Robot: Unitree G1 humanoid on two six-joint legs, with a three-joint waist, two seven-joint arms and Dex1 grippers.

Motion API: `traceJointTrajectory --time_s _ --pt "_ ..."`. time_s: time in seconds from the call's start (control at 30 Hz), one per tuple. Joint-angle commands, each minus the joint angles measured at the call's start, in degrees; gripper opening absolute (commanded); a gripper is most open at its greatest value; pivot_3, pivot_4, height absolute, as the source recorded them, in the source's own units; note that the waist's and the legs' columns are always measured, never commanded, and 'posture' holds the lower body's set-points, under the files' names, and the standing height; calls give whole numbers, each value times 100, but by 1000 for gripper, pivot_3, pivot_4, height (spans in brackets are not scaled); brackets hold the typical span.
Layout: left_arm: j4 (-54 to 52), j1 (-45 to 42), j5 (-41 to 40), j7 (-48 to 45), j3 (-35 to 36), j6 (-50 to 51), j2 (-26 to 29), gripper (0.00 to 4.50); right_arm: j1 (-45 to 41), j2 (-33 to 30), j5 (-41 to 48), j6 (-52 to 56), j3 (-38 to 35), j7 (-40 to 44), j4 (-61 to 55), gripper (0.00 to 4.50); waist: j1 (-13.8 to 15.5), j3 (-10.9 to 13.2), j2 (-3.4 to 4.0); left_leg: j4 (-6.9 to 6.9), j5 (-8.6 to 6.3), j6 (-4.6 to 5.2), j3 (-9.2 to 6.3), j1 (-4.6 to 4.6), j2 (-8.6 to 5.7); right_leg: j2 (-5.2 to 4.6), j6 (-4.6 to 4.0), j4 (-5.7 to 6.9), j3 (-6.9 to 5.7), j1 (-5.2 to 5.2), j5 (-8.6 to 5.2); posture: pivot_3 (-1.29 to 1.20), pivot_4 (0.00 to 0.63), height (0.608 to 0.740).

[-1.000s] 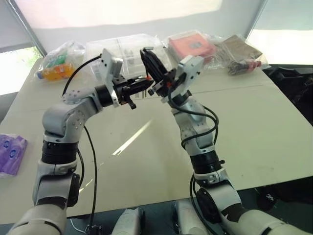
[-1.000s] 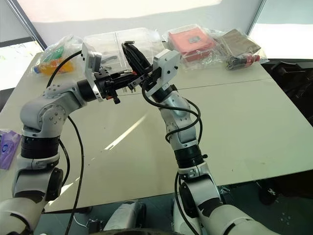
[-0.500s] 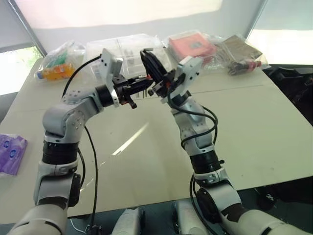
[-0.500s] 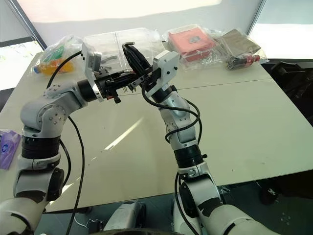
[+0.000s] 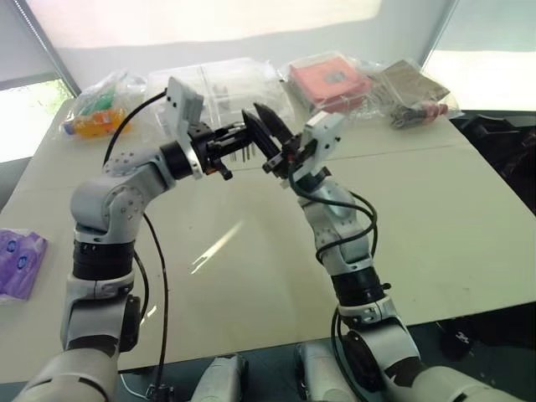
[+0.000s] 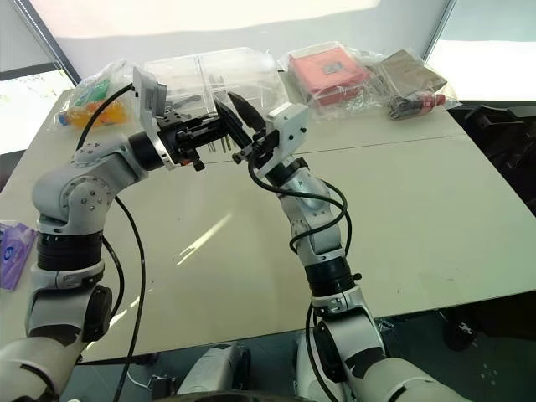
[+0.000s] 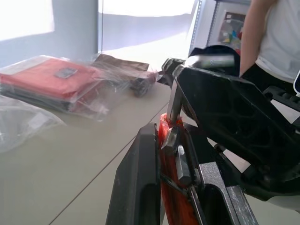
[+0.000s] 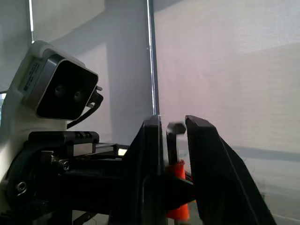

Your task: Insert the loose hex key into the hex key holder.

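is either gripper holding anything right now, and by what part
The left gripper clamps the hex key holder by its orange body. The right gripper straddles a key's end; whether it grips cannot be told.

You have a flat red box in a clear plastic bag [image 5: 328, 81] on the pale table [image 5: 435, 218], with a purple packet [image 5: 18, 261] at its left edge.

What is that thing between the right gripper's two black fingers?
The loose hex key, standing above the orange hex key holder, in the right wrist view.

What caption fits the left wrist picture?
Left gripper shut on the orange hex key holder, right gripper close beside it.
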Motion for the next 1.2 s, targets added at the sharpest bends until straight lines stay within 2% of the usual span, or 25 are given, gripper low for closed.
traceJointTrajectory --time_s 0.03,0.3,0.43,0.63,0.77,0.9,1.2 --pt "-147 -130 -86 -46 121 -51 38 98 244 -195 -3 126 6 65 -489 2426 6 0 0 0 0 0 0 0 0 0 0 0 0 0 0 0 150 740" --pt "-137 -31 -70 -97 28 -44 -20 98 1603 -1295 535 1072 -392 313 -1933 2426 26 0 0 2 0 0 -2 -1 -3 -2 0 -2 0 5 0 0 150 740" --pt "-61 76 -145 -97 -112 99 -262 98 2308 -1913 594 1372 -760 357 -2357 2426 36 0 0 1 -1 1 1 1 -2 -1 0 -2 1 6 0 0 150 740" --pt "794 34 46 124 -558 180 -1290 98 2895 -2637 514 1351 -1297 443 -2349 2426 182 0 -2 12 -6 11 9 5 -3 2 0 -18 3 25 0 0 150 740" --pt "1642 -84 210 591 -537 95 -2061 98 3007 -2758 487 1324 -1454 376 -2364 2426 195 0 -3 15 -5 10 11 10 -1 4 0 -20 4 31 0 0 150 740" --pt "2365 -144 44 1301 -125 306 -2830 98 3174 -2708 415 1336 -1494 188 -2560 2426 205 0 -4 15 -5 9 12 9 -1 3 1 -21 5 31 0 0 150 740" --pt "3102 -124 -315 2195 639 1168 -3452 98 3477 -2639 269 1324 -1387 -48 -2853 2426 203 0 -4 15 -4 8 12 11 0 4 1 -19 5 31 0 0 150 740"
